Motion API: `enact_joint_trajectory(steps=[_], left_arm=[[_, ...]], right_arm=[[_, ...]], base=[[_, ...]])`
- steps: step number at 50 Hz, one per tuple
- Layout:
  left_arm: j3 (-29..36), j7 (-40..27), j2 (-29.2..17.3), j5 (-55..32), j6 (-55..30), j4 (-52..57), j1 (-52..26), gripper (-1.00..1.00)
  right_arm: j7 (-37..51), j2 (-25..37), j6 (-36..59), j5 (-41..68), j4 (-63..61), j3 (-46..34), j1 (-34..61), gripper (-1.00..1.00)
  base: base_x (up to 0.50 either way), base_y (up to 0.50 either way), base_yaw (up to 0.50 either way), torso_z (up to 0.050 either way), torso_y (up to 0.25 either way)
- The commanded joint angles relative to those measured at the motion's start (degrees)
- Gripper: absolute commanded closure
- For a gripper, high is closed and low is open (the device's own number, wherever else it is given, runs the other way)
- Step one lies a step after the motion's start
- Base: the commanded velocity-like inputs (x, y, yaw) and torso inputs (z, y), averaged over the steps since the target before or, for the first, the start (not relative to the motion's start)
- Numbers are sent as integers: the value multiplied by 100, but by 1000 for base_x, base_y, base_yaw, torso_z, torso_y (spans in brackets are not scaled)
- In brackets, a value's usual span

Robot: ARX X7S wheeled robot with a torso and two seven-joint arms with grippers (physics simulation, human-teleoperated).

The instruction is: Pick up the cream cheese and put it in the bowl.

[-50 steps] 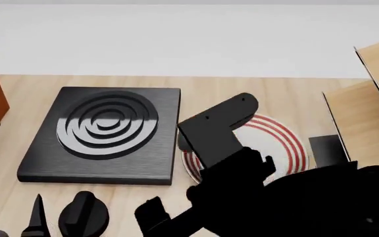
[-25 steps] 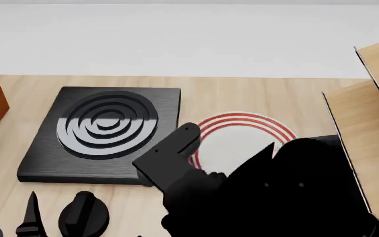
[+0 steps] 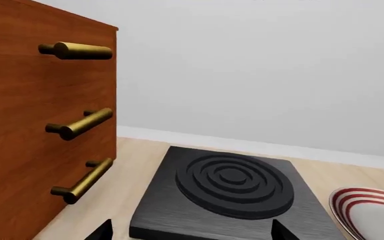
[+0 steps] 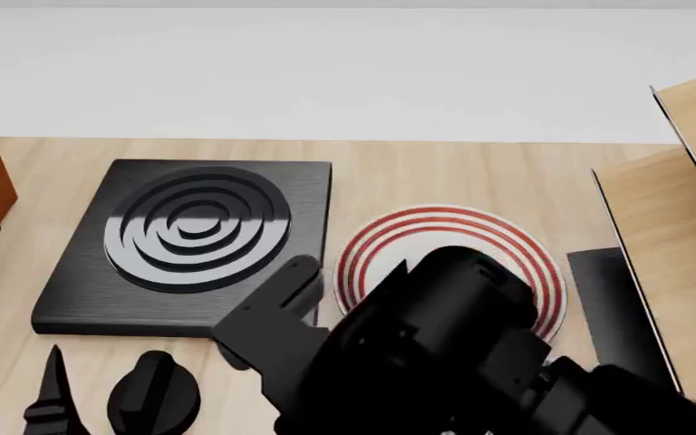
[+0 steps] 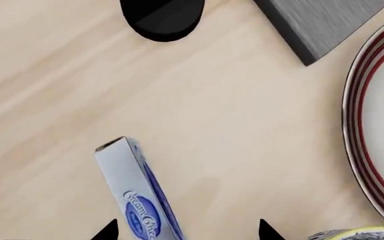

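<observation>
1. Cheese (image 5: 140,197) lies flat on the counter near the plate (image 5: 379,130), ungripped.
2. Right claw (image 5: 185,231) hovers above it, tips spread apart; left claw (image 3: 188,231) idles open by the stove (image 3: 229,192).
3. Approach step: next, I judge, descend and straddle the box.
4. Bowl (image 5: 352,234) sits just beside the plate.

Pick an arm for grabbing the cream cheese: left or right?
Right, probably. Its wrist view looks straight down on the cream cheese, lying on the wooden table between its fingertips. The left wrist view faces the stove and drawers instead.
</observation>
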Motion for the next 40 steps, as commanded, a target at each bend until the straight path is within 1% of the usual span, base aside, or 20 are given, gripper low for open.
enact_joint_trajectory(steps=[1,18,30,40], left_arm=[[32,4,16,-88,-24,36,-56,-100],[15,22,7,-174,41,-75,-97,-100],[6,25,-10,-218,82,-124,-109,-100],[-27,-15,-43,-264,73,-88,-109,-100]], right_arm=[[-245,-284,-121,-179,295,-394,100,-100],[-233,-606,-81,37,246,-643,59,-100],[-413,-733,-275,-327,640,-1108,21,-100],[-844,-969,-522,-699,1062,-1615,-56,-100]], base=[[0,0,0,0,0],[0,0,0,0,0],[0,0,0,0,0],[0,0,0,0,0]])
